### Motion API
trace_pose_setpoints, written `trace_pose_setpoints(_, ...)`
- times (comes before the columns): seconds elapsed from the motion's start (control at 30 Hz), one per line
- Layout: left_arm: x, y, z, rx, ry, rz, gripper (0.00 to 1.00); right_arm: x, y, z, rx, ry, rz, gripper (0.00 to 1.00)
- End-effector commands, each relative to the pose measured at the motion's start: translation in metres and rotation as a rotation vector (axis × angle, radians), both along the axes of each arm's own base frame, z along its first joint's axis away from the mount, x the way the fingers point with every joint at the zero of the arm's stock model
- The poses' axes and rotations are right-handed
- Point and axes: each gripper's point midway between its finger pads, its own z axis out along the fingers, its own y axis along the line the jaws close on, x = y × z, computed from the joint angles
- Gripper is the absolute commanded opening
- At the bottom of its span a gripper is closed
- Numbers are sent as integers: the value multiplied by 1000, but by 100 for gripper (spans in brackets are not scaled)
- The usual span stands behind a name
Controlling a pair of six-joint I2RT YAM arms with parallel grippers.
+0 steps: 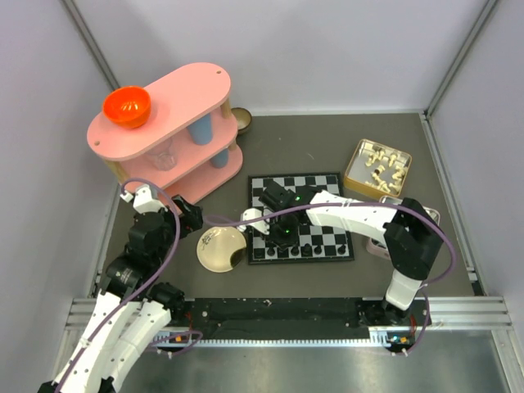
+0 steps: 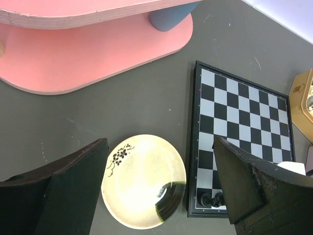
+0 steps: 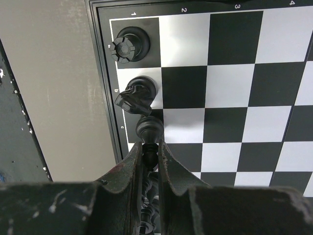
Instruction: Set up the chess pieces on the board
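Grey table (image 1: 327,139), bearing all below.
Pink three-tier shelf (image 1: 164,123), far left; not in play.
Board (image 1: 326,185), centre, black-and-white checks; near row partly filled with chess pieces (image 1: 304,250).
Cream plate (image 1: 214,246), just left of board.
Left gripper (image 2: 161,143), jaws wide apart, empty, hovering beside plate.
Right gripper (image 3: 150,148), clamped on black piece (image 3: 149,128), in board's edge column beside knight (image 3: 136,96) and rook (image 3: 129,44).
Step in hand, apparently: seating that piece on the third square.
Next: lower upright, centre on square, release without nudging knight.
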Motion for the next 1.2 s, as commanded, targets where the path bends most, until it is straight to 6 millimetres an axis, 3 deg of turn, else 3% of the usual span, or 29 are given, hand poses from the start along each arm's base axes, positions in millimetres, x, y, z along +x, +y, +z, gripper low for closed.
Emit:
trace_pose_setpoints(0.0, 0, 5, 4, 3, -15, 25, 93, -5, 6, -3, 8, -6, 12, 11)
trace_pose_setpoints(0.83, -1, 6, 7, 4, -24, 25, 93, -16, 1, -5, -6, 9, 43, 15)
trace_pose_setpoints(1.17, -2, 6, 7, 0, -25, 26, 93, -15, 4, -2, 2, 9, 35, 25)
